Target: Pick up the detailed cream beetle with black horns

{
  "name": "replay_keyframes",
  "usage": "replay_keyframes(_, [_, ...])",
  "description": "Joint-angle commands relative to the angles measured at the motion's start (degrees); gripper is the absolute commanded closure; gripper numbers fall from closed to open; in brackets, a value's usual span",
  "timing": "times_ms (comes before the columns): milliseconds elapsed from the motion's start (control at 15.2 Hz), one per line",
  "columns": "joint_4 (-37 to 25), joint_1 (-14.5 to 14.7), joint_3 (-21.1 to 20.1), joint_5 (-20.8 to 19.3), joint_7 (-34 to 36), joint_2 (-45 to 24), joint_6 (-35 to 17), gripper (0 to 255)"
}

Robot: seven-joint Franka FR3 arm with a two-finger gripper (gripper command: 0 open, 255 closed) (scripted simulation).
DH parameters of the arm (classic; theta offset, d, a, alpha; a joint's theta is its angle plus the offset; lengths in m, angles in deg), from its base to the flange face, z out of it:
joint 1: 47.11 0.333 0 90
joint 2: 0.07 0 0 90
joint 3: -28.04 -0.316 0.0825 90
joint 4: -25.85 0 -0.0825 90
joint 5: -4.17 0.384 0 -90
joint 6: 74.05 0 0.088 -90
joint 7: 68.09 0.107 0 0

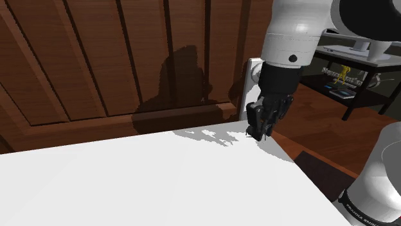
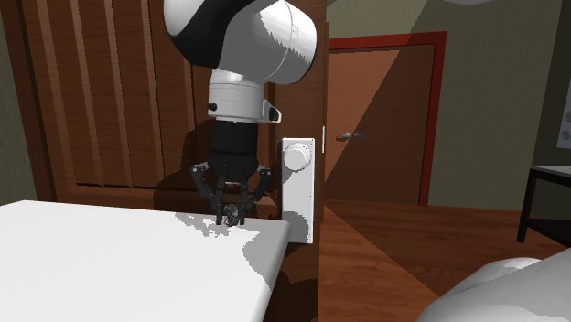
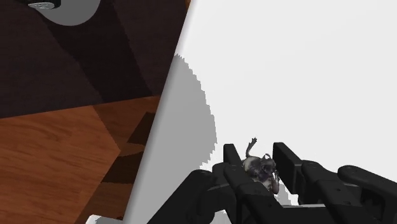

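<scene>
On the shoulder view's left and back is a brown wooden wall with tall boards (image 1: 96, 64). The arm's dark shadow falls on it. In front lies the big flat white table (image 1: 128, 186). Going right, a white block with a round knob (image 1: 252, 83) stands just past the table's far corner. Right beside it, the all-black tool (image 1: 260, 131) points down at that corner, close to the edge. Further right, a low dark side table (image 1: 360, 64) stands on the red-brown wooden floor (image 1: 315, 109). On its lower shelf are a yellow thing and some writing, too small to read.

In the second exterior view the white table (image 2: 91, 256) is on the left. The tool (image 2: 231, 215) hangs over the table's right end. The small cream-grey beetle with black horns (image 2: 232, 218) sits between its tips. Next comes the white block (image 2: 298, 192), then a brown door in a red frame (image 2: 375, 119).

In the wrist view the tool (image 3: 256, 154) has its 2 black fingers (image 3: 232, 173) closed on the beetle (image 3: 258, 168), 1 on each side of its body. A thin black horn sticks out past the tips. The beetle is at the table (image 3: 305, 76), near its edge. I cannot tell if it touches the top. The floor (image 3: 63, 159) lies beyond that edge.
</scene>
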Motion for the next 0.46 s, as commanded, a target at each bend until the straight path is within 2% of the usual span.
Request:
replay_keyframes(0, [-1.7, -0.1, 0.2, -0.3, 0.3, -0.2, 1.5, 255])
replay_keyframes(396, [-5.1, -0.4, 0.8, -0.8, 0.7, -0.6, 4.5, 255])
